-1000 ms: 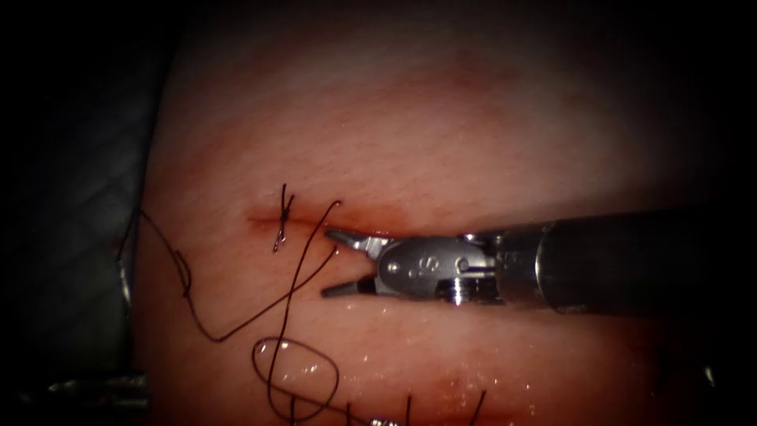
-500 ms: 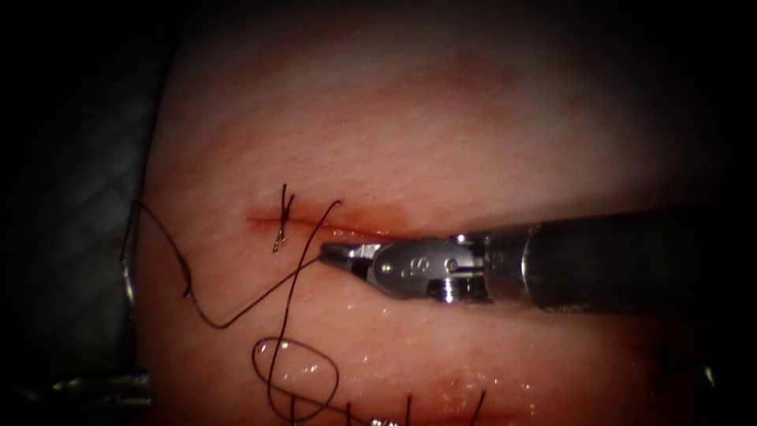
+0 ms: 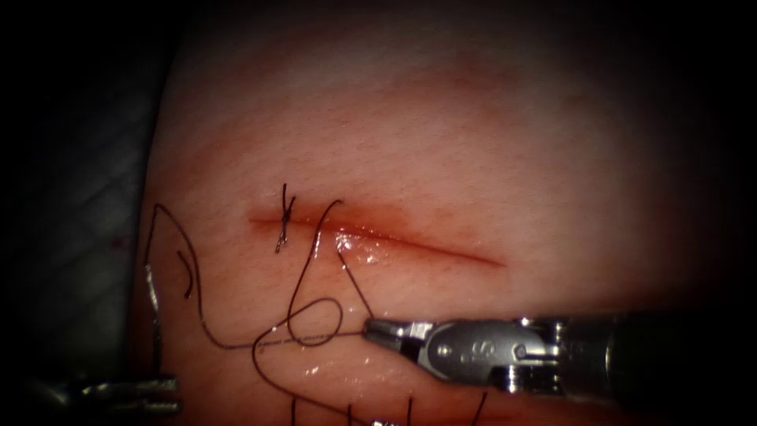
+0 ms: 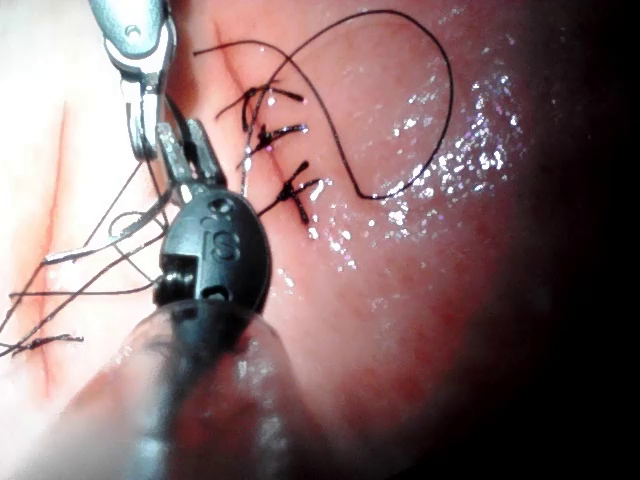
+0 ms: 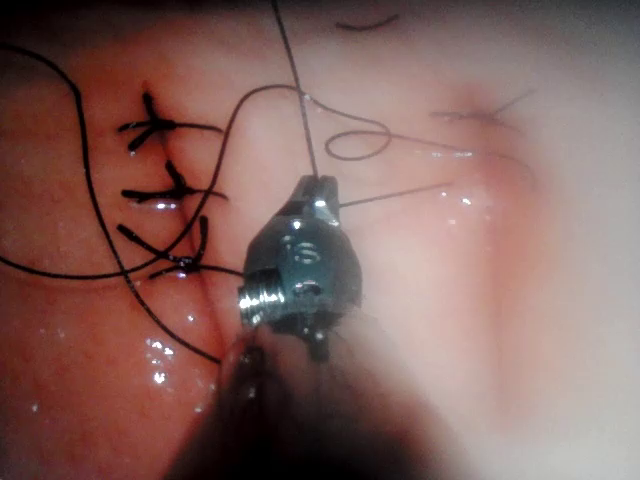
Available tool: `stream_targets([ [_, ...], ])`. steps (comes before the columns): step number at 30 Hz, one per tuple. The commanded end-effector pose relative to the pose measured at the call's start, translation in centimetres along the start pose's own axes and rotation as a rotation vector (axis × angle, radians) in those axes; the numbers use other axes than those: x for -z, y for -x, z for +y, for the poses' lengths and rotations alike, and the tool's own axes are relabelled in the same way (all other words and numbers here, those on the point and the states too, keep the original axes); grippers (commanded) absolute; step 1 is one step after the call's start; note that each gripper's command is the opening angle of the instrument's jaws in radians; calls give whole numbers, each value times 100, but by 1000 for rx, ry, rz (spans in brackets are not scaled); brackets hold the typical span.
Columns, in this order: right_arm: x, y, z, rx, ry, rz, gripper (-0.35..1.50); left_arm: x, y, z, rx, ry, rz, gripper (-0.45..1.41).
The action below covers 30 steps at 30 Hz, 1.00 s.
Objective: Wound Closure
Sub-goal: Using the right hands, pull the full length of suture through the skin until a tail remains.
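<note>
Pulling thread (image 3: 353, 288) — right tool (image 3: 377, 331) now below the cut (image 3: 410, 243).

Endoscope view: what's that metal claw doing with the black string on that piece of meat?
The right claw is shut on the thread and over the last second has pulled it down, away from the cut in the tissue. One tied stitch already crosses the cut's left end. What looks like the needle is held by the left claw near the tissue's left edge, not in the tissue. The left claw sits among loose thread.
</note>
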State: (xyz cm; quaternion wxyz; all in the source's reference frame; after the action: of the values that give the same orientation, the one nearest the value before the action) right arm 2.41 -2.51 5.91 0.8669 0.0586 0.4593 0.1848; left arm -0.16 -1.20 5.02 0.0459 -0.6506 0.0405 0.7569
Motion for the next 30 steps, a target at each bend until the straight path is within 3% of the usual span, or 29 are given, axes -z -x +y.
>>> stream_targets([
  [1,10,-9,-30,4,-27,12,-35,-6,5,4,0,4,-1,-45],
  [10,57,-50,-99,22,-139,74,-35,-5,4,4,0,4,0,-45],
  [13,60,-59,-105,15,-160,112,-35,-5,4,4,0,5,0,-45],
  [14,59,-62,-105,29,-161,133,-15,-4,4,4,0,5,0,-45],
  [16,56,-65,-99,61,-152,153,83,-4,4,3,1,6,1,-45],
  [17,53,-66,-93,89,-142,164,115,-2,4,3,1,7,2,-45],
  [18,52,-67,-88,101,-134,176,126,-1,4,2,2,8,2,-45],
  [23,48,-66,-47,142,-87,250,148,13,3,-4,8,15,-5,-45],
  [30,50,-57,-1,169,-52,297,140,44,2,-20,6,-62,-45,-45],
])
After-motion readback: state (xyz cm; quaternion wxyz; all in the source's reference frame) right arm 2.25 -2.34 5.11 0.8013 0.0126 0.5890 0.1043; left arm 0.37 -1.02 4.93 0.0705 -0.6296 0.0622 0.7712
